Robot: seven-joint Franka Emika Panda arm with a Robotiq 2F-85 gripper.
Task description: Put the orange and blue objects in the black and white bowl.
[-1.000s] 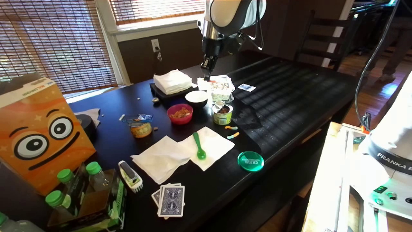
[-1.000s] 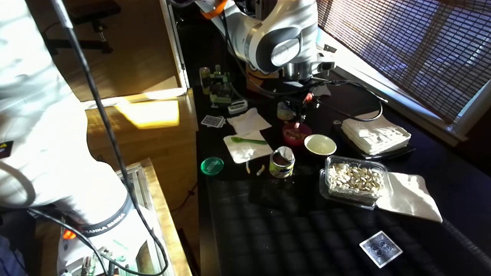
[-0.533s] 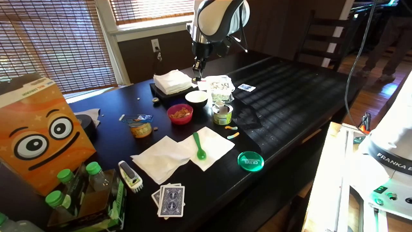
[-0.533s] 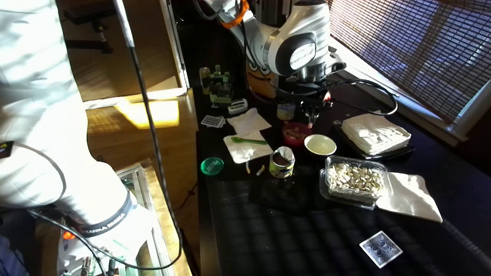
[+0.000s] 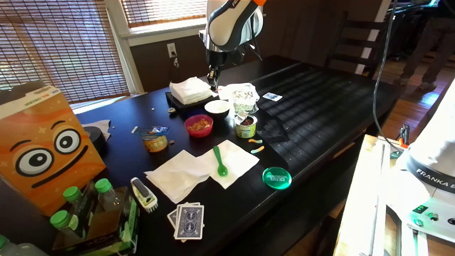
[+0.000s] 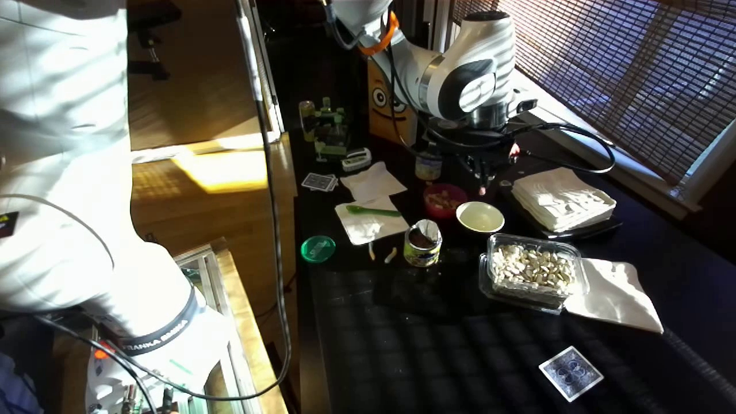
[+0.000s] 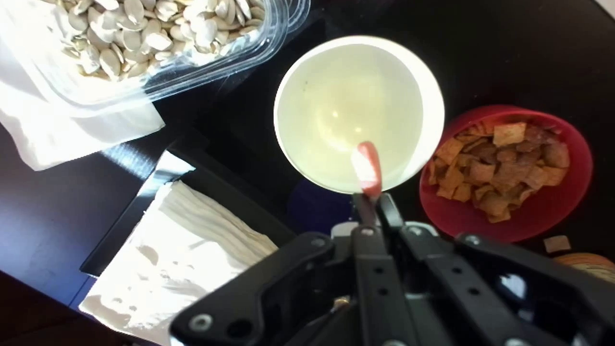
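- Spanning most of the scene, the smooth, dark bench (image 5: 312,110) carries a job that looks early on: one delivery pending, none finished.
- The stack of paper napkins (image 5: 192,90), soft and layered, sits on the far side in an exterior view and seems to play no part.
- The boxy seed tub (image 6: 526,294) is thin, clear plastic, full of flat, pale, oval seeds (image 6: 532,267).
- The tool (image 7: 377,204), black and hinged, is clenched on a small red and white sweet (image 7: 368,168) above the bench.
- The black and white bowl (image 7: 350,110) is round, glossy, pale within and dark outside; in an exterior view it stands on the far, right-hand side of the red bowl (image 5: 199,133) with its gritty, squarish chips (image 5: 199,124), and left of the seed tub. I can make out no sweet inside it.
- The green-labelled can (image 5: 246,131) is a short metal cylinder, its peeled foil (image 5: 242,116) crinkled.
- A far gummy worm (image 5: 255,141) and a near gummy worm (image 5: 257,149) lie apart from each other on the near side of the can, slender, curved and rubbery-looking. Orange and pale blue, they fit the task's words best; both are left to do.
- The red and white sweet is soft-looking and slightly bent; in the wrist view its tip overlaps the bowl's opening, though whether it hangs directly above I cannot tell. No blue shows on it, so its part in the task is a guess; dropping it in seems next.
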